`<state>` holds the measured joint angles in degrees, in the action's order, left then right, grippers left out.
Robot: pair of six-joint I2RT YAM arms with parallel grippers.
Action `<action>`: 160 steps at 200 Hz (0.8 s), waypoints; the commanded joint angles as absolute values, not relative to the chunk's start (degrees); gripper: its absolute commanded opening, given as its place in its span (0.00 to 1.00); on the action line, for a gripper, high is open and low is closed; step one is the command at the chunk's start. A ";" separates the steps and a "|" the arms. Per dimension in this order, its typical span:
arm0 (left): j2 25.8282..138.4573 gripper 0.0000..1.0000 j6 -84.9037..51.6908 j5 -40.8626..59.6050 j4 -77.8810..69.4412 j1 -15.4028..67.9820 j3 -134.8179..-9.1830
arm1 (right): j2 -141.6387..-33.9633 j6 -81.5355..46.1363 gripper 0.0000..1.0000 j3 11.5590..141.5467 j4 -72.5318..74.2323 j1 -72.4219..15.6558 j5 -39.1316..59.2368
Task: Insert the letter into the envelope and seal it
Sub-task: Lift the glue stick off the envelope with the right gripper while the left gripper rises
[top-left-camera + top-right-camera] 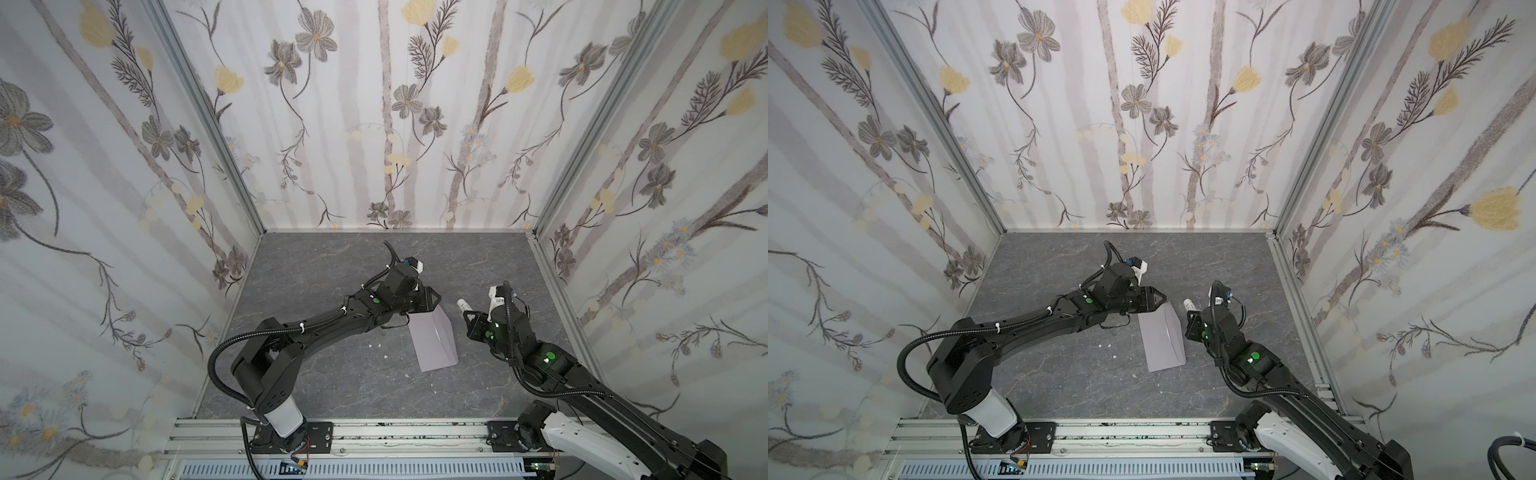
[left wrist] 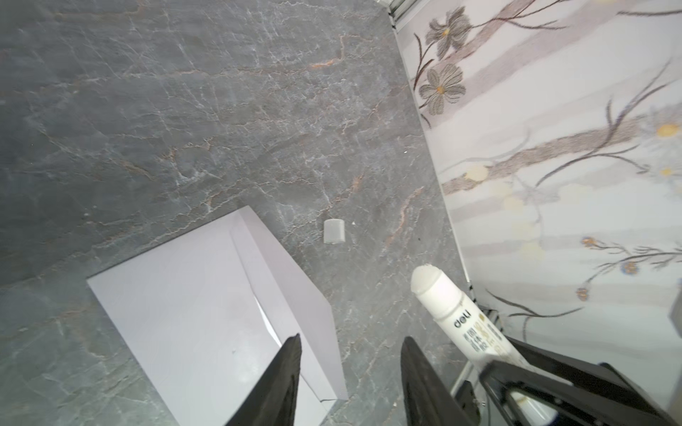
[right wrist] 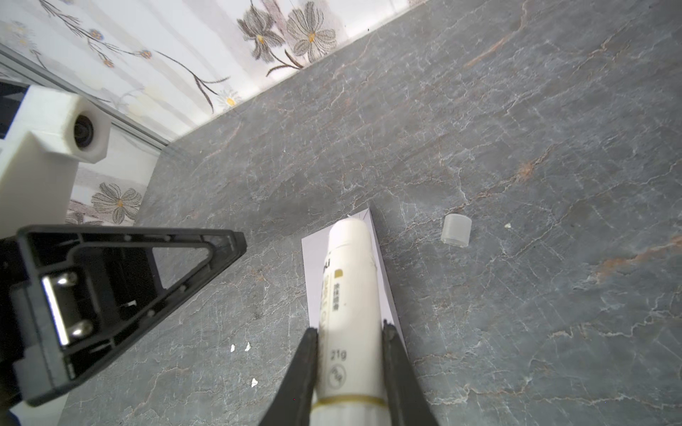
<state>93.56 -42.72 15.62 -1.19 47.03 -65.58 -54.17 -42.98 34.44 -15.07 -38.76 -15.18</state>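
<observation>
Envelope (image 1: 432, 345) is lying flat on the grey surface (image 1: 332, 386) in the lower middle of the frame in both top views, with its flap side facing right. Your left gripper (image 2: 350, 339) is hovering by its upper end with jaws parted, holding nothing. Your right gripper (image 3: 350, 328) is clamping the uncapped glue stick (image 3: 348, 280) — its cap (image 3: 456, 230) is lying nearby on the surface.

A robot test booth: floral-papered panels (image 1: 415, 166) in aluminium framing (image 1: 206, 109) enclose a stone-look tabletop (image 1: 332, 390).
</observation>
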 commanded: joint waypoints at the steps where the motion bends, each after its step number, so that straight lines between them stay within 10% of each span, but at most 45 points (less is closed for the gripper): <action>1: 90.27 0.48 -50.76 20.14 -10.01 46.73 -61.81 | -52.08 -40.78 0.00 33.00 -9.51 -38.94 -17.37; 160: 83.33 0.65 -75.48 29.93 -52.74 45.52 -41.77 | -55.78 -36.27 0.00 36.64 -1.99 -54.09 -30.01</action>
<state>81.58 -71.22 27.49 -45.56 45.23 -41.65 -54.87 -37.85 35.46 -6.63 -53.47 -27.18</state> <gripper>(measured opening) 0.665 0.201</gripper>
